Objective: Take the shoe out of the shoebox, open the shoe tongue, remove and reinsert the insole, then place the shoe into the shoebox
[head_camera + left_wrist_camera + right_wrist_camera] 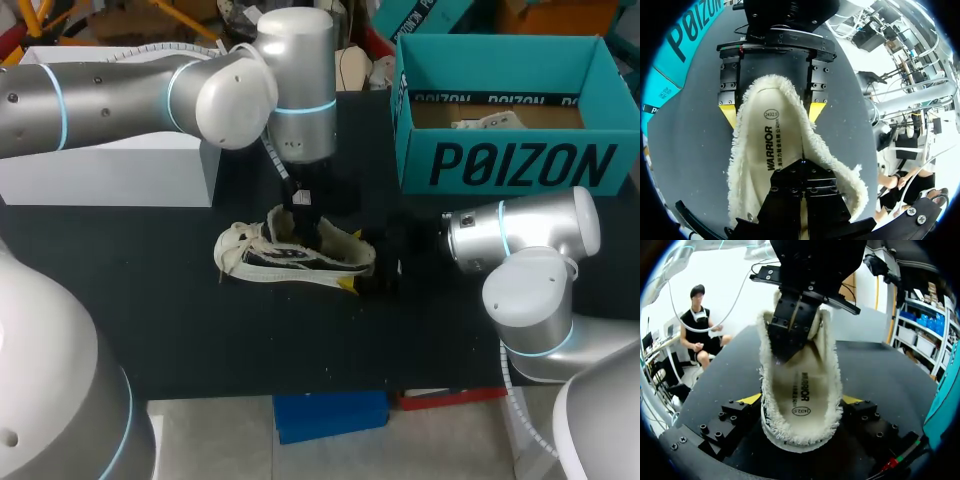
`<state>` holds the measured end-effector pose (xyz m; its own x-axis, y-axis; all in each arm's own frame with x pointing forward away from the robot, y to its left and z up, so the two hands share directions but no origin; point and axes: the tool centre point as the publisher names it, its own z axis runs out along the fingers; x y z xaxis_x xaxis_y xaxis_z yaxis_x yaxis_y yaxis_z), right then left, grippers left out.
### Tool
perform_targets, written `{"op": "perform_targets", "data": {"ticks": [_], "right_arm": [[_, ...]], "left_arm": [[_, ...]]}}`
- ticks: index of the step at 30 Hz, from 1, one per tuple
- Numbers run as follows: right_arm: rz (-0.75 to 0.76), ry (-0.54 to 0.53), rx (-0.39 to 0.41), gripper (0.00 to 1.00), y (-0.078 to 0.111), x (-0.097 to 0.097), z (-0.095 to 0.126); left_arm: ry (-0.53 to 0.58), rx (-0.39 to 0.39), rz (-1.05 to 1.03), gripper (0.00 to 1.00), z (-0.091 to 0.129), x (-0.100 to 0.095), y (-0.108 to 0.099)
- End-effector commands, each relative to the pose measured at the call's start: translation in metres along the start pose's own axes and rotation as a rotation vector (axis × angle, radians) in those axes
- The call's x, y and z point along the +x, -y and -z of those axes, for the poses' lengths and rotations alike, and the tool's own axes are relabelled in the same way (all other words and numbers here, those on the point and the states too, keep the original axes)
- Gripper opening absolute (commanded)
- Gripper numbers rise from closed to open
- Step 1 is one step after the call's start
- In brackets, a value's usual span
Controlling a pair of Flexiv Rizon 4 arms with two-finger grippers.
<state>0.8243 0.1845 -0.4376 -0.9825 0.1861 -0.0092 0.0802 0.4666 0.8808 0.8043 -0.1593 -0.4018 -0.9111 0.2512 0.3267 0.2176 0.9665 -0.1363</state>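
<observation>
The cream canvas shoe with the fleecy lining (295, 255) lies out on the black table (150, 290), on its sole. Its long axis runs across your view, toe toward the left arm's side and heel toward the right arm's. It sits well apart from the open teal cardboard shoebox (515, 165) at the far right. Your right gripper (771, 112) has come in level from the heel end and its yellow tips press the fleece collar from both sides, so it is clamped on the shoe and steadying it. Your left gripper (785, 355) hangs straight down into the shoe's mouth over the pale printed insole (771, 145), its two black fingers drawn together. Their tips are buried in the shoe, so you probably cannot tell from here whether they have the insole's edge pinched. What the next move turns on is that the left jaws stand above the insole's forward part, so any pull must go up and back along the shoe's length, toward the held heel
</observation>
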Motion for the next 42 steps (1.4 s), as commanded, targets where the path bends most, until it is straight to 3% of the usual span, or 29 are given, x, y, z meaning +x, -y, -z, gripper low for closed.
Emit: {"op": "perform_targets", "data": {"ticks": [1, 24, 25, 26, 27, 29, 33, 35, 42], "right_arm": [[-0.001, 0.001, 0.001, 0.0, 0.002, 0.0, -0.001], [-0.001, 0.001, 0.001, 0.0, 0.002, 0.0, -0.001], [-0.001, 0.001, 0.001, 0.0, 0.002, 0.0, -0.001], [-0.001, 0.001, 0.001, 0.0, 0.002, 0.0, -0.001], [-0.001, 0.001, 0.001, 0.0, 0.002, 0.0, -0.001], [-0.001, 0.001, 0.001, 0.0, 0.002, 0.0, -0.001], [-0.001, 0.001, 0.001, 0.0, 0.002, 0.0, -0.001], [-0.001, 0.001, 0.001, 0.0, 0.002, 0.0, -0.001], [-0.001, 0.001, 0.001, 0.0, 0.002, 0.0, -0.001]], "left_arm": [[-0.016, 0.02, -0.005, 0.0, -0.008, -0.003, -0.003], [-0.002, -0.003, 0.009, 0.0, -0.017, 0.002, -0.001], [-0.001, -0.004, 0.008, 0.06, -0.018, 0.002, -0.001], [0.0, -0.005, 0.008, 0.29, -0.018, 0.002, 0.0], [0.0, -0.006, 0.008, 0.43, -0.019, 0.002, 0.0], [0.001, -0.007, 0.009, 0.63, -0.02, 0.002, 0.0], [0.014, -0.013, 0.019, 0.57, -0.022, 0.001, -0.002], [0.036, -0.033, 0.032, 0.49, -0.023, 0.0, -0.003], [0.159, -0.131, 0.095, 0.53, -0.027, -0.006, -0.009]]}}
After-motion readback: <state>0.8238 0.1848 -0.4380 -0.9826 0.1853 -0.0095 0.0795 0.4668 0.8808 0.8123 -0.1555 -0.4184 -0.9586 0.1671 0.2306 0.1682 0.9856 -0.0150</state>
